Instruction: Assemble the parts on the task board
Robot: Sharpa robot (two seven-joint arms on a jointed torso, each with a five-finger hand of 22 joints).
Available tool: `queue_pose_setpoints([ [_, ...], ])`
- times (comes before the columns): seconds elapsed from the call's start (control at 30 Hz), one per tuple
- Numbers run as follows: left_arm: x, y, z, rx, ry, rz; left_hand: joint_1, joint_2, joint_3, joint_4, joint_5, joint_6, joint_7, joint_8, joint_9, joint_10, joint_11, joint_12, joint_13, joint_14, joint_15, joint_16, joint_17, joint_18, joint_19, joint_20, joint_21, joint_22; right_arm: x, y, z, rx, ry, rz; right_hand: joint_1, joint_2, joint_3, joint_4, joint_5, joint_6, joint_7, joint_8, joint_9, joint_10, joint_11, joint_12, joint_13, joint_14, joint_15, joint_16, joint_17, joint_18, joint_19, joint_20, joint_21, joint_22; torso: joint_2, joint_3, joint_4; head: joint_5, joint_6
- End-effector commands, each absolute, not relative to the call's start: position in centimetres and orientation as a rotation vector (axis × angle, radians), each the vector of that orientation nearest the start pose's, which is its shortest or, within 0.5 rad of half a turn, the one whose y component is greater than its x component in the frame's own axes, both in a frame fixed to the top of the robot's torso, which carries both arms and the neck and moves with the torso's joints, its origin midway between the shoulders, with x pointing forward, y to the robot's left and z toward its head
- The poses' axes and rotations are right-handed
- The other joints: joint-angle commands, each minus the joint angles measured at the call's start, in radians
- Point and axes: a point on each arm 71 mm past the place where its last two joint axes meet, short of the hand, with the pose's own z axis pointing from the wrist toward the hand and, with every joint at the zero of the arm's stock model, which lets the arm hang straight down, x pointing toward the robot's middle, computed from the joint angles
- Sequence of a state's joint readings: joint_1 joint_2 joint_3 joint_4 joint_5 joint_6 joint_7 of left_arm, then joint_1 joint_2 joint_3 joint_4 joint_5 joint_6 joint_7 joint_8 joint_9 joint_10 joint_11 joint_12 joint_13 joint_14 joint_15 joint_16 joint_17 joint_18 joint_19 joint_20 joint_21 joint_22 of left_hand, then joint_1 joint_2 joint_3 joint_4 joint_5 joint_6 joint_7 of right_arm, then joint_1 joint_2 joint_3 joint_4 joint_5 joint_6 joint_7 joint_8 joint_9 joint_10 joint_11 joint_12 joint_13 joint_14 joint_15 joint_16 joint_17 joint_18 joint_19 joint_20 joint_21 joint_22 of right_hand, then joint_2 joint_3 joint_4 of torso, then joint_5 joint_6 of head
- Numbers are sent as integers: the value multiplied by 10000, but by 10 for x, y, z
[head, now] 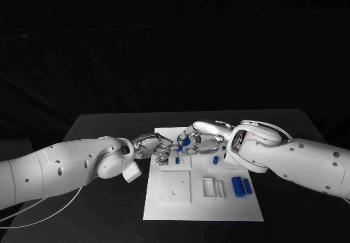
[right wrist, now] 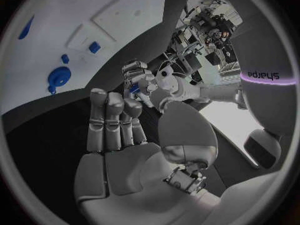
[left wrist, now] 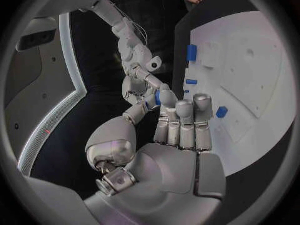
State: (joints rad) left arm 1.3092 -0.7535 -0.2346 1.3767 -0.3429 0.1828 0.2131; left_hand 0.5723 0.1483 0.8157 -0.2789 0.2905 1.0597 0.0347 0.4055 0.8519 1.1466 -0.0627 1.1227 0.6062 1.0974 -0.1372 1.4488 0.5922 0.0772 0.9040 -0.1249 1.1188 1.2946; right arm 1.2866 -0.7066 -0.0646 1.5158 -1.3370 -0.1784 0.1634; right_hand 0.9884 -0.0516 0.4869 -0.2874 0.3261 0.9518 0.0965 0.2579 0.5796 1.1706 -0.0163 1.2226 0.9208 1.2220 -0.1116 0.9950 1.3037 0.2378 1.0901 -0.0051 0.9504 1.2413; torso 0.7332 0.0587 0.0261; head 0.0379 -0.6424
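Observation:
The white task board lies in the middle of the table. Over its far edge my two hands meet fingertip to fingertip. My right hand holds a small blue part in its curled fingers. My left hand reaches in beside it, its fingertips against the same part. The left wrist view shows the blue part between my left hand and the right hand. In the right wrist view the blue part sits just past my right hand. I cannot tell whether the left hand grips it.
Other blue parts are on the board: a small peg, another peg and two cylinders near its right side. A blue gear-like part and a small block also sit on the board. Black table surrounds the board.

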Motion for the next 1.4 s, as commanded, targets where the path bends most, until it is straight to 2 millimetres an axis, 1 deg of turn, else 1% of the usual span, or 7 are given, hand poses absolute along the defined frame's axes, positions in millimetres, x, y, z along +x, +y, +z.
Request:
queue_pose_setpoints([
  [0.03, 492, 183, -211, -6112, 20493, -15369, 53, 104, 278, -105, 0, 89, 16, 5, 37, -36, -89, 50, -12, -291, -361, 44, -13, -138, -31, -1254, 38, 18, 473, -110, -154, -4295, 16532, 10770, -119, 13, -25, -16, 50, 1082, -109, 58, 7, -30, -89, 39, 14, 14, -62, 50, 15, 240, 2, -80, 55, 9, 0, -8, 13, -7, 7],
  [0.47, 493, 185, -214, -5904, 20613, -14370, 189, 46, 293, -90, -110, 154, 3, -15, 169, 48, -98, 78, -29, -257, -367, 89, -23, -136, 11, -1281, 63, 43, 480, -119, -152, -3721, 16154, 10506, -139, -18, -9, -9, 25, 976, -84, 5, -4, -34, -69, 0, 3, 5, -66, 36, -2, 240, 0, -95, 39, 1, -3, 2, 2, 5, -14],
  [0.63, 495, 188, -216, -6031, 20783, -13577, 263, -15, 290, -111, 175, 294, -58, 9, 331, 222, -158, 132, -42, -110, -418, 178, -20, -119, 116, -1321, 113, 65, 489, -134, -151, -2778, 15864, 10283, -139, -109, 3, -12, 63, 801, -22, -89, -38, -79, -12, -74, -24, -41, -39, -12, -34, 240, -38, -97, -4, -17, -15, 7, 2, 10, 1],
  [0.8, 496, 195, -223, -6606, 21492, -12323, 276, -95, 288, -133, 514, 502, -133, 25, 484, 473, -236, 175, -73, 83, -474, 260, -18, -89, 239, -1368, 169, 83, 501, -153, -143, -1609, 15606, 10192, -107, -169, 139, -3, 472, 688, 37, -145, -60, -188, 49, -267, -121, -197, 38, -166, -126, 240, -193, -23, -166, -85, -15, 18, -2, 35, -6],
  [1.13, 509, 210, -211, -6211, 23173, -8211, 222, -284, 484, -141, 1395, 918, -343, -56, 787, 1203, -456, 78, -225, 868, -711, 202, -128, 80, 891, -1513, 307, -15, 544, -205, -115, 288, 14741, 9318, -85, -251, 186, -13, 600, 634, 63, -167, -66, -216, 73, -343, -166, -237, 66, -221, -175, 240, -231, 25, -224, -112, -24, 16, -3, 28, -27],
  [1.23, 515, 210, -204, -5636, 23190, -7076, 228, -380, 634, -141, 1423, 1036, -380, -84, 843, 1353, -493, 40, -252, 1015, -745, 168, -143, 115, 1010, -1521, 326, -39, 560, -224, -109, 1138, 14370, 9106, -104, -289, 262, -4, 672, 543, 105, -200, -75, -407, 121, -626, -325, -455, 146, -493, -358, 240, -491, 161, -472, -211, -45, 26, -4, 34, -57],
  [1.4, 520, 202, -201, -4677, 22996, -5722, 234, -509, 887, -140, 1332, 1176, -412, -143, 903, 1526, -521, -26, -286, 1179, -765, 114, -157, 155, 1134, -1519, 346, -65, 578, -246, -102, 2239, 13790, 8979, -183, -344, 459, -3, 761, -12, 347, -424, -132, -984, 348, -1876, -1197, -1200, 553, -1570, -1193, 123, -1346, 608, -1492, -713, -89, 29, 7, 60, -200],
])
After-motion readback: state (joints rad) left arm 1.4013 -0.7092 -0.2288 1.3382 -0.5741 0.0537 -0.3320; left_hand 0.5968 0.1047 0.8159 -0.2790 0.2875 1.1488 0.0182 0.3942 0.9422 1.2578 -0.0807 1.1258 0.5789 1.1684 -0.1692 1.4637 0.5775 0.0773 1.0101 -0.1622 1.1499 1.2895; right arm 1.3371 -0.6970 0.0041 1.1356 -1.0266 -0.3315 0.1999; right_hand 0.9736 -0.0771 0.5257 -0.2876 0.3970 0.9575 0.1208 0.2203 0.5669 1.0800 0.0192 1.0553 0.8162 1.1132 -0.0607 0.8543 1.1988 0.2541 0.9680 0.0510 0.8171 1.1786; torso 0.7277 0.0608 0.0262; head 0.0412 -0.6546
